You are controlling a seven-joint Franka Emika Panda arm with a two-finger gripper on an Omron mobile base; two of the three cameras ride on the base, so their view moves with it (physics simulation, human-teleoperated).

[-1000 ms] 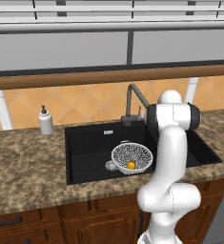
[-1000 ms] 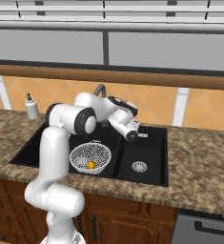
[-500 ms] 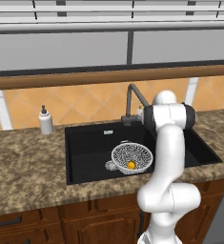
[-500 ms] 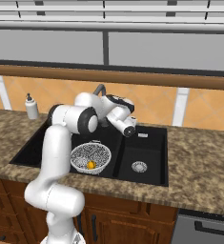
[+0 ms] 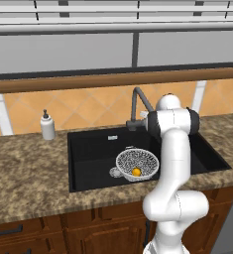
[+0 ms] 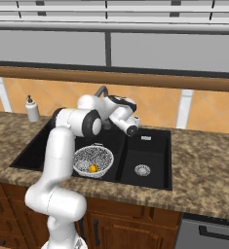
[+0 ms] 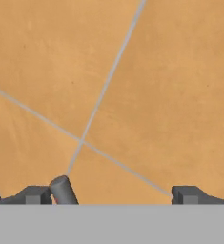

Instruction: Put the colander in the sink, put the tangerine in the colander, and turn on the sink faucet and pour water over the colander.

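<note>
The speckled mesh colander (image 5: 138, 162) (image 6: 93, 158) sits in the wide basin of the black sink (image 5: 93, 149) (image 6: 150, 151). The tangerine (image 5: 136, 171) (image 6: 93, 168) lies inside it. The dark sink faucet (image 5: 136, 101) (image 6: 102, 90) rises behind the basin, with my hand (image 6: 122, 113) close beside it. In the hand view my gripper (image 7: 111, 194) is open and holds nothing, facing the orange tiled wall. A small grey faucet lever (image 7: 63, 190) stands just inside the left fingertip (image 7: 35, 194). No water is seen running.
A white soap bottle (image 5: 47, 126) (image 6: 32, 109) stands on the granite counter (image 5: 29, 173) left of the sink. The smaller basin has a silver drain (image 6: 142, 170). The orange tiled wall and a wooden ledge run close behind the faucet.
My hand has shifted slightly up and back toward the faucet. The jaws stay open. Colander and tangerine have not moved.
</note>
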